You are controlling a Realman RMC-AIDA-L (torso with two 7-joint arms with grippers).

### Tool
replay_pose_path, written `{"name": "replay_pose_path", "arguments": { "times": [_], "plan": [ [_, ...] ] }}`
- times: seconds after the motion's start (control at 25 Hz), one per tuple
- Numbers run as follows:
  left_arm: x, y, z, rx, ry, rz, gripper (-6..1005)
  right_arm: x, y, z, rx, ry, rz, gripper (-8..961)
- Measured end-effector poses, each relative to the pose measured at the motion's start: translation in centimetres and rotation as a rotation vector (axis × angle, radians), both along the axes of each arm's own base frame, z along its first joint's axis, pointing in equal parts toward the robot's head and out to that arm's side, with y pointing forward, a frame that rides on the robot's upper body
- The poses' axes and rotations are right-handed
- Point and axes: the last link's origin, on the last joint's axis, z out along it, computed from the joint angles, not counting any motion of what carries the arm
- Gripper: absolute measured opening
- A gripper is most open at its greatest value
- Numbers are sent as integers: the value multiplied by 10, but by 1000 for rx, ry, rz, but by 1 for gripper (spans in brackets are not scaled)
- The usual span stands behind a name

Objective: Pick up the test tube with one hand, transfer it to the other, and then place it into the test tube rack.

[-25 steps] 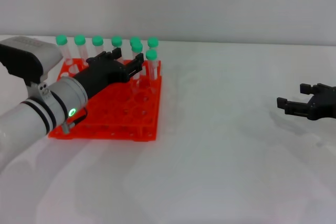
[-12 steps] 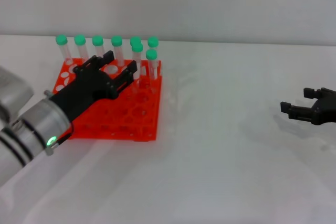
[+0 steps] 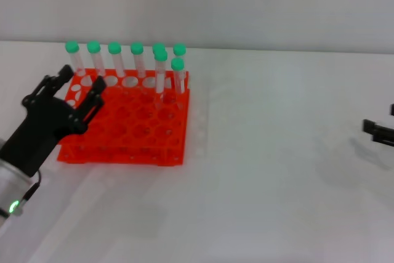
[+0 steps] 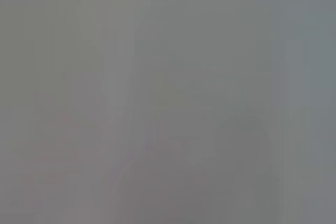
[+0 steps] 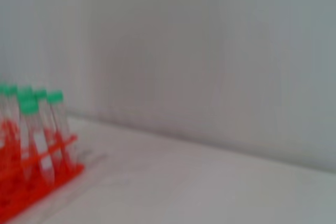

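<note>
The orange-red test tube rack [image 3: 141,133] stands at the left of the table and holds several green-capped test tubes [image 3: 160,72] upright along its far rows. I cannot tell which tube is the task's own. My left gripper [image 3: 77,84] is open and empty, over the rack's left edge. My right gripper [image 3: 381,124] sits open and empty at the far right edge of the head view, mostly cut off. The right wrist view shows the rack [image 5: 31,182] and its tubes [image 5: 29,129] far off. The left wrist view shows only grey.
The white table [image 3: 271,170] stretches between the rack and my right gripper. A pale wall [image 3: 246,4] runs behind the table's far edge.
My left gripper has drawn back from the tubes toward the near left, open and empty. My right gripper has moved right, almost out of the head view.
</note>
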Motion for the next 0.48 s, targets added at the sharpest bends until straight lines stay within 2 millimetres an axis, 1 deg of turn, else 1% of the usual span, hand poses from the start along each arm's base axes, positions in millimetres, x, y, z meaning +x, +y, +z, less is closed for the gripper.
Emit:
{"name": "replay_pose_path", "arguments": {
  "times": [0.12,0.24,0.28,0.32,0.48],
  "plan": [
    [-9,-13,4,50,-18,23,680,15,-19,14,92,72,27,868],
    [-15,-21,6,74,-39,40,679,29,-40,23,193,127,44,868],
    [-15,-23,7,77,-43,40,679,36,-51,27,254,147,49,868],
    [-16,-25,7,83,-51,38,679,39,-57,26,278,156,53,868],
    [-19,-33,11,113,-79,49,679,53,-91,24,456,166,64,868]
  ]
}}
